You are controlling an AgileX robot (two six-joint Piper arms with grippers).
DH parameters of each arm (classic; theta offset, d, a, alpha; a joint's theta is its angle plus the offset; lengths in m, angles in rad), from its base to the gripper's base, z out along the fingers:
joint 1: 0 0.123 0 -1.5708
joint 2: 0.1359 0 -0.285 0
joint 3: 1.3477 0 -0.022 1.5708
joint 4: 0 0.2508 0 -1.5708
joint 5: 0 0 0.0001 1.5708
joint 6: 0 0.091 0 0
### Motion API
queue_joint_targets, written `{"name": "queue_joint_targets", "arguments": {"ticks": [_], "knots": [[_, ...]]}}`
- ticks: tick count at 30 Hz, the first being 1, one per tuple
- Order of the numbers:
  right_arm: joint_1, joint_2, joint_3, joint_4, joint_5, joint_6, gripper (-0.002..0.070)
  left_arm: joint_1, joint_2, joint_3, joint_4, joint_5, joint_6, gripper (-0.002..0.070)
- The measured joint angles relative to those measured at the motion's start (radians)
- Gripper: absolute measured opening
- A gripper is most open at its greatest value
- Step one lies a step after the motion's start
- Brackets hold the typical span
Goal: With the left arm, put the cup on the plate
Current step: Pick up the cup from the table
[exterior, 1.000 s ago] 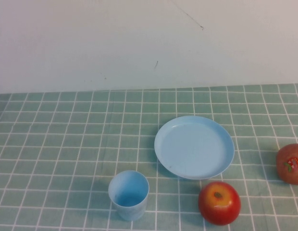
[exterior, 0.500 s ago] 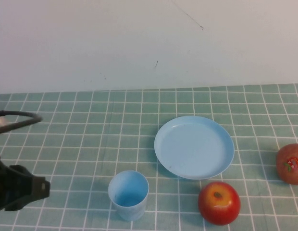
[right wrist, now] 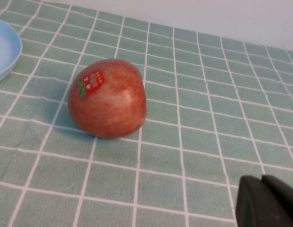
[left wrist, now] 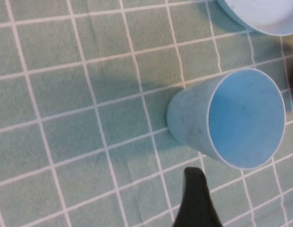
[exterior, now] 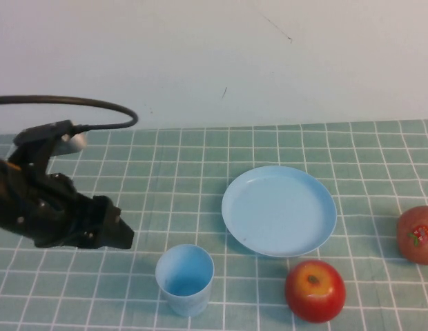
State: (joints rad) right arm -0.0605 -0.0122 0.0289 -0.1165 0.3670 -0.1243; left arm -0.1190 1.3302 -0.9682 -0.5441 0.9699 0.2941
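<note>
The light-blue cup (exterior: 185, 278) stands upright and empty near the table's front edge; it also shows in the left wrist view (left wrist: 231, 118). The light-blue plate (exterior: 279, 210) lies empty behind it to the right. My left gripper (exterior: 123, 234) hovers left of the cup, apart from it and holding nothing. In the left wrist view only one black finger (left wrist: 196, 191) shows beside the cup; the gripper looks open. My right gripper (right wrist: 261, 182) is out of the high view; in the right wrist view its fingers are together, near a red apple (right wrist: 107, 98).
One red apple (exterior: 315, 290) sits right of the cup, in front of the plate. A second apple with a sticker (exterior: 417, 234) lies at the right edge. A green checked cloth (exterior: 166, 172) covers the table, with a white wall behind.
My left arm has come in from the left edge and moved right and towards the cup. The cup, plate and apples have not moved.
</note>
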Motion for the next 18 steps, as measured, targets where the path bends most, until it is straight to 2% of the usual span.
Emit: {"name": "queue_joint_targets", "arguments": {"ticks": [8, 18], "knots": [[0.000, 0.000, 0.000, 0.000, 0.000, 0.000, -0.0002, -0.139, 0.175, -0.124, 0.180, -0.005, -0.104, 0.0415], [0.000, 0.000, 0.000, 0.000, 0.000, 0.000, -0.0002, -0.150, 0.268, -0.145, 0.199, -0.052, -0.170, 0.0415]]}}
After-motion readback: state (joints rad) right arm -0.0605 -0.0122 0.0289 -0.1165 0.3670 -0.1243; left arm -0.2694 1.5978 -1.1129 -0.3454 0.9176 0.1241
